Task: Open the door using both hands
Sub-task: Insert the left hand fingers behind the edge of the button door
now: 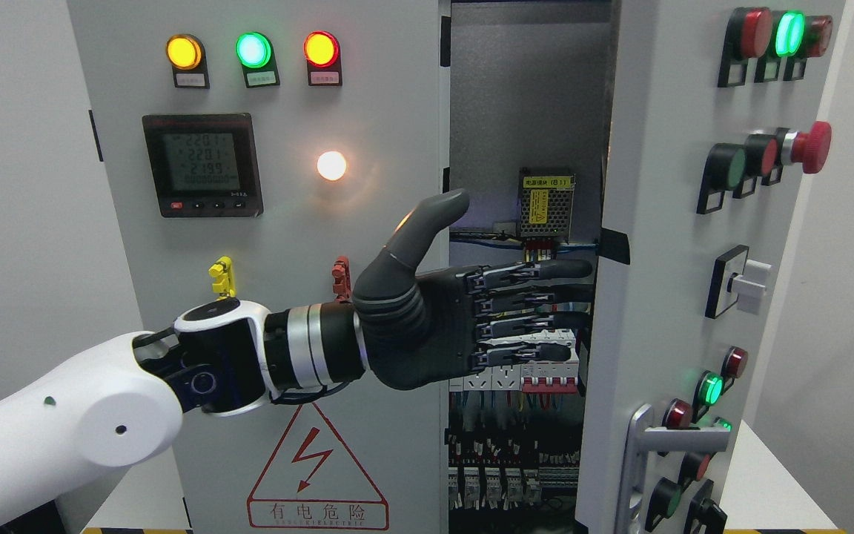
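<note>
- Head view: the left robot hand (471, 326), dark grey with black fingers (538, 271), comes in from the lower left on a white arm.
- Its fingers are stretched out flat and its thumb points up. It holds nothing.
- The fingertips reach into the gap and end right at the edge of the grey metal cabinet door on the right (664, 222). It is hard to tell if they touch it.
- That door is swung partly open and carries red and green buttons and a silver handle (642, 452).
- Inside the gap sit wires and rows of switches (508, 475).
- The grey left door (271, 222) is shut and has four lights, a small screen (202, 165) and a red warning triangle (316, 475).
- The right robot hand cannot be seen.
</note>
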You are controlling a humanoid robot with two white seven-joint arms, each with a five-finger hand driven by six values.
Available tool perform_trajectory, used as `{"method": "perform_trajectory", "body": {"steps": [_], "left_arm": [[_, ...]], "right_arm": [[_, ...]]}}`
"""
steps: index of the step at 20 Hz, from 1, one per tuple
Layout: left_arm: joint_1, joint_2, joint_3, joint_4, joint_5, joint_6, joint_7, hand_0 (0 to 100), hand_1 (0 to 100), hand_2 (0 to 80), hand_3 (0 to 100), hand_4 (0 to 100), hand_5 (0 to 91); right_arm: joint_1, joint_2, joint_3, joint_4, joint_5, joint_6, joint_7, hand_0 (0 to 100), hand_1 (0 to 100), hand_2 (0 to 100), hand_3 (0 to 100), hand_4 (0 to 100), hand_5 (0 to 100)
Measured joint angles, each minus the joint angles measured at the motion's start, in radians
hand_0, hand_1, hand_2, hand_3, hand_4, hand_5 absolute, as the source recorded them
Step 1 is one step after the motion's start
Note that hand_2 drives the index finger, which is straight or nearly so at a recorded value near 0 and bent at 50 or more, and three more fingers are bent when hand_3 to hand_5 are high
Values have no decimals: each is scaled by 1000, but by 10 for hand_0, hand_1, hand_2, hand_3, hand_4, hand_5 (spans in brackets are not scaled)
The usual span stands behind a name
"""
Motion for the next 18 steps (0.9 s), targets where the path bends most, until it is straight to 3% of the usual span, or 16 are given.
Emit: {"method": "perform_trajectory", "body": {"steps": [10,18], "left_arm": [[9,-124,32,27,-6,-1,36,0,0,0,0,33,0],[16,-209,44,38,-55,-3,37,0,0,0,0,33,0]], "right_arm": [[0,0,0,0,0,0,0,0,0,0,0,0,0],[0,0,0,0,0,0,0,0,0,0,0,0,0]]}}
